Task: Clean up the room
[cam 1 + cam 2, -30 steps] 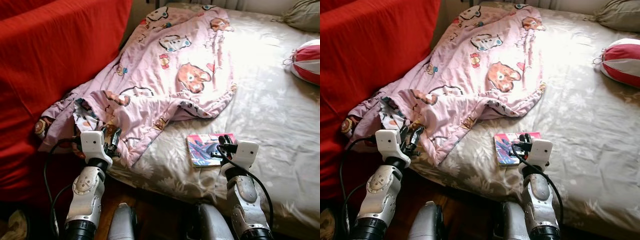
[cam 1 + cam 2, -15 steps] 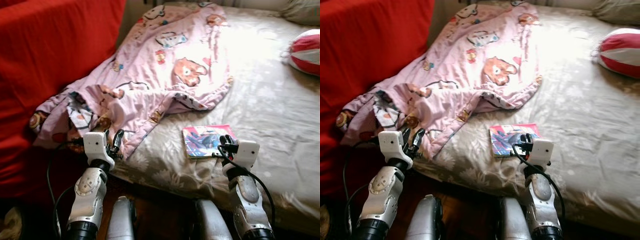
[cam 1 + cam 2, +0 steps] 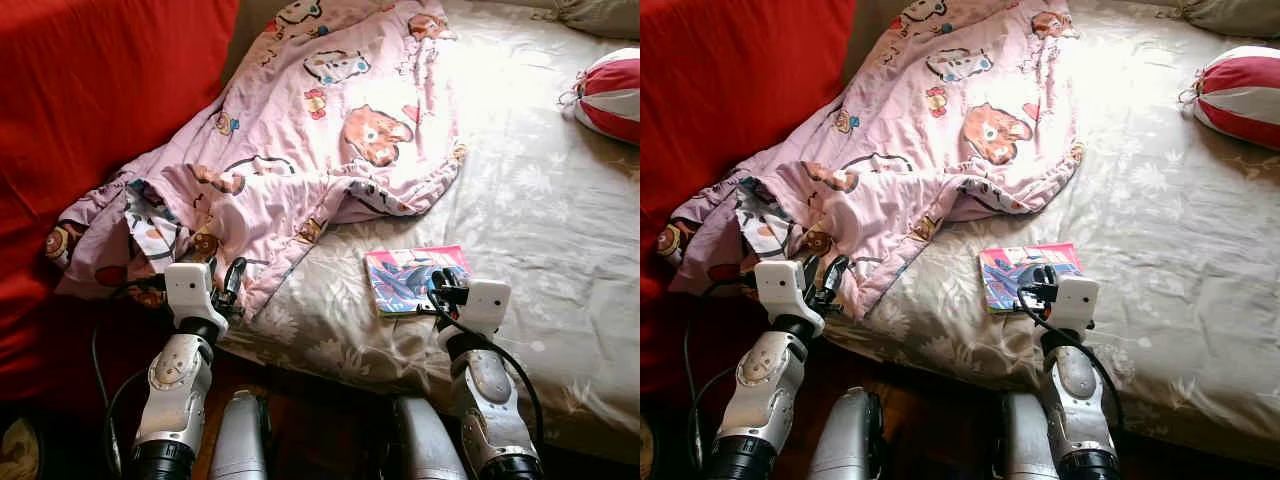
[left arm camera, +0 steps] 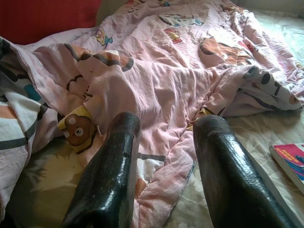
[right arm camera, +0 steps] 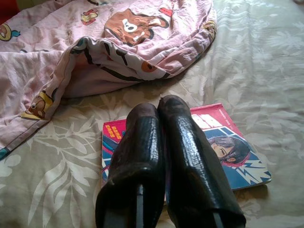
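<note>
A: Eyes on the thin comic book with the pink-and-blue glossy cover (image 3: 415,281), lying flat on the beige floral bedsheet (image 3: 560,250). The right gripper (image 3: 447,289) hangs just over its near corner, fingers clenched tight together with nothing between them.

B: What's changed in the last second?

A: The whole view slid a touch; the head moved, the book didn't. The right gripper has sunk lower, so the book's near edge now sits right beneath its fingertips.

B: So the book looks like the first pickup?

A: That's my read, but those fingers must part before they can grip anything.

B: And the other side?

A: The left gripper (image 3: 227,284) has its fingers spread apart, empty. Just ahead of its jaws lies the hem of the rumpled pink cartoon-bear quilt (image 3: 330,140), spilling off the bed beside the red fabric (image 3: 100,90). Well beyond sits a red-and-white striped round cushion (image 3: 612,92).
</note>
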### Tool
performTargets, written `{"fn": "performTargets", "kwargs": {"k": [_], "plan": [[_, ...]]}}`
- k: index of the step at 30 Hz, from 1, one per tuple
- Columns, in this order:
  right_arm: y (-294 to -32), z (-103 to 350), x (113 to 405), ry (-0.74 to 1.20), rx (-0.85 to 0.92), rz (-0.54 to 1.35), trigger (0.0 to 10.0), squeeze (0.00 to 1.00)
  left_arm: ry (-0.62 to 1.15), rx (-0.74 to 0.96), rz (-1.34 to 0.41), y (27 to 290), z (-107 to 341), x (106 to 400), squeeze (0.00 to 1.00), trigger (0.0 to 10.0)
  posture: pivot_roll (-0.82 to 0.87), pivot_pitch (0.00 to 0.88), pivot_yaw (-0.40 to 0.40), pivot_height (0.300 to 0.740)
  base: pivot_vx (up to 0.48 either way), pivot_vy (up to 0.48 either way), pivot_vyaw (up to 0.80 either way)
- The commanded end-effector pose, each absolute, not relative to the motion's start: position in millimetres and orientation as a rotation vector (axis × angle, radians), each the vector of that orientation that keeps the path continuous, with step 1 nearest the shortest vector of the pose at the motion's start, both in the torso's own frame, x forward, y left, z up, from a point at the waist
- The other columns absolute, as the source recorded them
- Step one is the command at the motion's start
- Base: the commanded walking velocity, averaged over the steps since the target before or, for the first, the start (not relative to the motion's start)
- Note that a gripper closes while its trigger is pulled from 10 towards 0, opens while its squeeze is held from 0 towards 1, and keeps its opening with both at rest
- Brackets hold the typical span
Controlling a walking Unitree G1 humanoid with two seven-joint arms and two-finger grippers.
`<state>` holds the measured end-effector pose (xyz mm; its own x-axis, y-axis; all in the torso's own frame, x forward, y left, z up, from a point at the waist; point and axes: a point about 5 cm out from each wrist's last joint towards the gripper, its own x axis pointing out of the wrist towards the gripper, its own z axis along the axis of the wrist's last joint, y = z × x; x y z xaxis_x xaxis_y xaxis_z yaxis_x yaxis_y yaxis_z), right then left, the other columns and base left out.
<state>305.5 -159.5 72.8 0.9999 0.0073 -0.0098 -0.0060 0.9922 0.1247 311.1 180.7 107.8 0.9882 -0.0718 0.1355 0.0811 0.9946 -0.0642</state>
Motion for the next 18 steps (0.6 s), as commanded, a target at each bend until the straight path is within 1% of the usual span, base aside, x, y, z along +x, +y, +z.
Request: {"fn": "performTargets", "kwargs": {"k": [1,2,3,4,5,7,12,18], "plan": [[-159.2,69.5,304.1,0.025,0.127,0.004,10.0,0.0,-0.12,-0.073,-0.066,184.3,105.1,309.6,0.0,10.0,0.04,0.254,0.031,0.607,0.0,0.0,0.0],[-159.1,69.0,303.8,0.026,0.13,0.004,10.0,0.18,-0.121,-0.072,-0.066,184.4,105.1,309.6,0.0,10.0,0.04,0.262,0.031,0.607,0.0,0.0,0.0],[-159.2,68.9,303.7,0.027,0.131,0.003,10.0,0.18,-0.121,-0.072,-0.067,184.4,105.2,309.5,0.0,10.0,0.04,0.263,0.032,0.607,0.0,0.0,0.0],[-159.3,68.8,303.4,0.025,0.135,0.002,10.0,0.55,-0.121,-0.072,-0.067,184.4,105.1,309.4,0.0,10.0,0.04,0.263,0.035,0.607,0.0,0.0,0.0],[-159.5,68.6,303.3,0.024,0.138,0.001,10.0,1.0,-0.12,-0.072,-0.066,184.6,104.8,309.3,0.0,10.0,0.04,0.263,0.035,0.607,0.0,0.0,0.0],[-159.6,68.4,303.4,0.024,0.141,0.0,10.0,1.0,-0.12,-0.073,-0.065,184.8,104.7,309.3,0.0,10.0,0.04,0.253,0.034,0.607,0.0,0.0,0.0],[-160.1,68.7,304.8,0.025,0.142,-0.006,10.0,1.0,-0.121,-0.071,-0.067,184.9,106.0,310.4,0.0,10.0,0.04,0.269,0.039,0.607,0.0,0.0,0.0],[-160.0,69.2,304.7,0.022,0.141,-0.007,10.0,1.0,-0.124,-0.069,-0.07,184.7,106.7,310.4,0.0,10.0,0.04,0.26,0.04,0.607,0.0,0.0,0.0]]}}
